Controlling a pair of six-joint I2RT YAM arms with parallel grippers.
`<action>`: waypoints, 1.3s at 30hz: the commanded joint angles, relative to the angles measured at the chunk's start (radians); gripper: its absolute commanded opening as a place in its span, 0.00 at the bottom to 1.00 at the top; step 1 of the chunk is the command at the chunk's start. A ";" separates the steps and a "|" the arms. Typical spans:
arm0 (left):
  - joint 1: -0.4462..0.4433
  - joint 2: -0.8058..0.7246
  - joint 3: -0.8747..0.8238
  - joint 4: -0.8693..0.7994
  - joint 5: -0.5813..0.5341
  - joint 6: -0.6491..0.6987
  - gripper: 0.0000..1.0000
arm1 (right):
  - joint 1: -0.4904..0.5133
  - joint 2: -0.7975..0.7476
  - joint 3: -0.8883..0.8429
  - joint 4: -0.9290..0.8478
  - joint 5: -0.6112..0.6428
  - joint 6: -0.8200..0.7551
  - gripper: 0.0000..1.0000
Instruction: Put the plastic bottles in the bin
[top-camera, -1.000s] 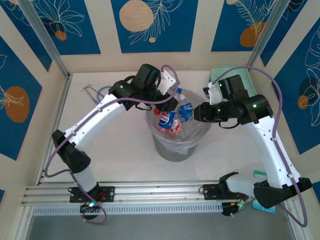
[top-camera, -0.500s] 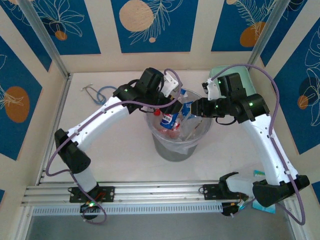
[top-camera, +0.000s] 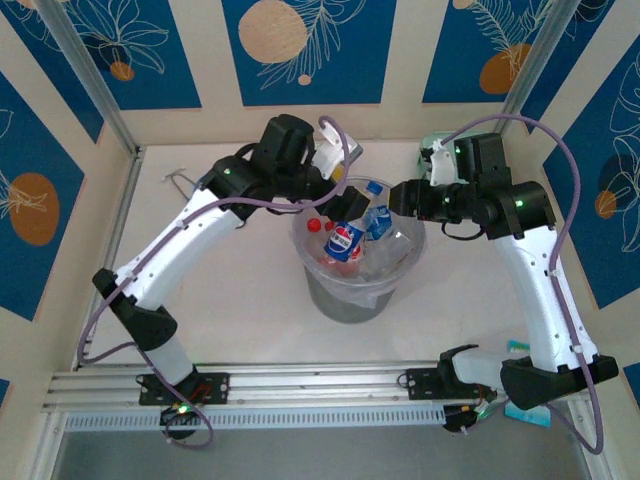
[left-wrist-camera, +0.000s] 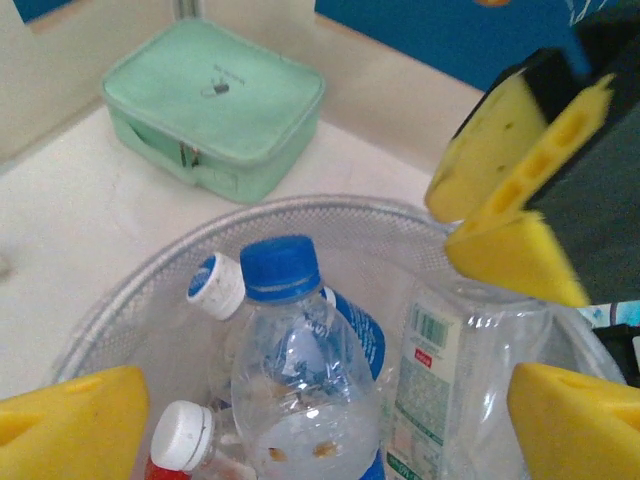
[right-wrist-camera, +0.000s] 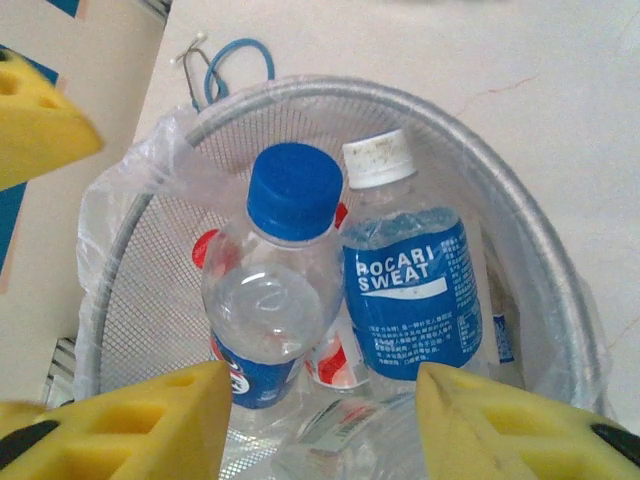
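The left gripper (top-camera: 337, 194) and the right gripper (top-camera: 399, 202) both stand open, empty, above the bin (top-camera: 345, 296). We find the plastic bottles (top-camera: 352, 236) inside it, directly beneath both, caps upward.

You are looking at bottles (right-wrist-camera: 285, 300) of clear, glossy plastic with smooth caps. The bin (right-wrist-camera: 150, 280) is showing fine silvery mesh, lined with thin shiny film. The mint-green case (left-wrist-camera: 215, 105) is looking matt, like cloth.
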 joint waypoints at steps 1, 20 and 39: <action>0.045 -0.051 0.036 0.053 0.046 -0.060 0.95 | -0.017 -0.028 0.005 0.061 -0.022 0.035 0.54; 0.565 0.313 -0.402 0.895 -0.014 -1.077 1.00 | -0.248 -0.170 -0.169 0.145 -0.146 0.101 0.56; 0.502 0.891 0.191 0.669 -0.178 -1.374 0.92 | -0.344 -0.224 -0.276 0.126 -0.152 0.052 0.58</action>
